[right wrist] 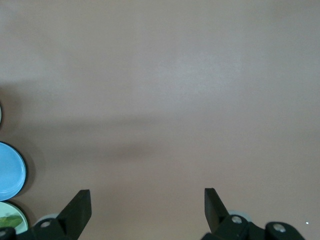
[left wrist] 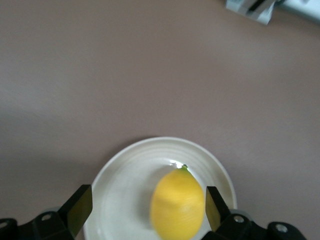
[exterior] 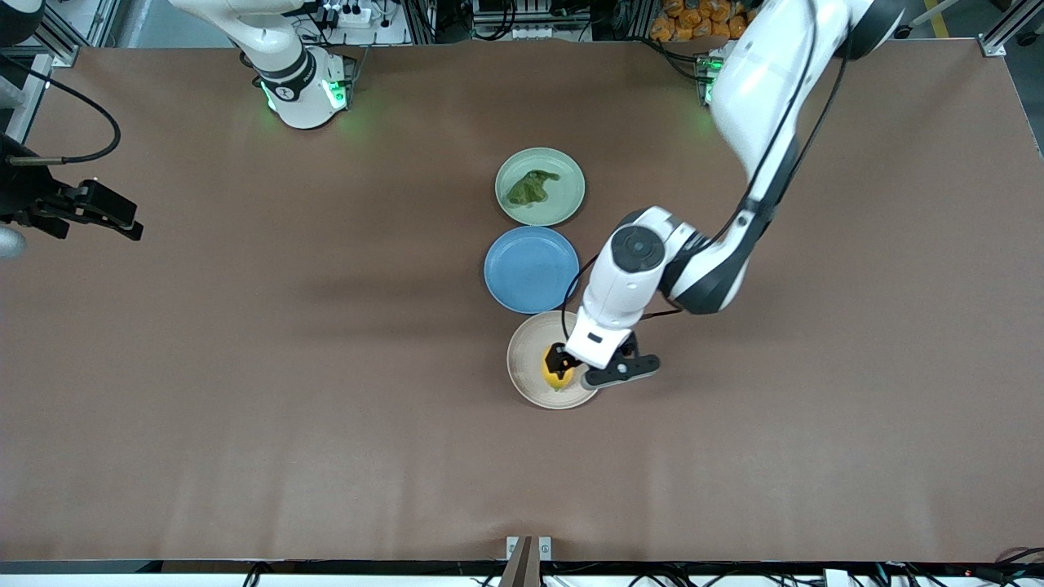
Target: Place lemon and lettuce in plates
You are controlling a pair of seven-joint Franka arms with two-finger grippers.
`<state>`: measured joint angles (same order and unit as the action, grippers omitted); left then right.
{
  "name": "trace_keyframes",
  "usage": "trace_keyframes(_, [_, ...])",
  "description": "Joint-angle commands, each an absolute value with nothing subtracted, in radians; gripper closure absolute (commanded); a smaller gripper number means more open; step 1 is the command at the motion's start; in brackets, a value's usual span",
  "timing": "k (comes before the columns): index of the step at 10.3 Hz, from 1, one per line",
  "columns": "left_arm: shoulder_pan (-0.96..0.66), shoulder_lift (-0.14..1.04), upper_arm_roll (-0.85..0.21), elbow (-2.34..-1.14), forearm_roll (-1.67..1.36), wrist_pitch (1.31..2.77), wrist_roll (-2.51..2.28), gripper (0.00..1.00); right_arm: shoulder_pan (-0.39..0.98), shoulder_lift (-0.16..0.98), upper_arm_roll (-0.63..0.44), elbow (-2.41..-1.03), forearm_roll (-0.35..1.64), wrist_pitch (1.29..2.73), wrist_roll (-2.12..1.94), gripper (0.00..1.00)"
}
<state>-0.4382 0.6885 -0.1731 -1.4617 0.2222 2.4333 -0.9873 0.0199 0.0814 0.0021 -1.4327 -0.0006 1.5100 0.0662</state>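
The yellow lemon (exterior: 556,376) lies in the cream-white plate (exterior: 522,364), the plate nearest the front camera. My left gripper (exterior: 563,364) is over that plate, open; I cannot tell if the lemon (left wrist: 178,205) and its fingers touch. The cream plate's rim (left wrist: 120,172) shows around the lemon. The dark green lettuce (exterior: 530,187) lies in the mint green plate (exterior: 571,175), farthest from the front camera. My right gripper (exterior: 114,216) is open and empty, waiting over bare table at the right arm's end.
A blue plate (exterior: 530,269) sits between the mint and cream plates, touching or nearly touching both. The right wrist view shows its open gripper (right wrist: 147,200) over bare brown table, with the blue plate (right wrist: 10,170) and mint plate (right wrist: 17,212) at its edge.
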Motion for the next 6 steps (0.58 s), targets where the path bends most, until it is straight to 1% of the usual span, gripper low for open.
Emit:
trace_keyframes(1, [-0.428,0.554,-0.169,-1.5,0.236,2.288,-1.002,0.0,0.018,0.061,-0.002,-1.448,0.011,1.505,0.06,0.0])
trace_keyframes(4, [-0.345,0.424,-0.178,-1.5,0.235,2.09,-0.983,0.0,0.018,0.061,-0.002,-1.45,0.012,1.505,0.061,0.0])
trace_keyframes(6, [-0.237,0.339,-0.178,-1.5,0.093,1.97,-0.813,0.0,0.02,0.063,-0.003,-1.45,0.011,1.505,0.064,0.0])
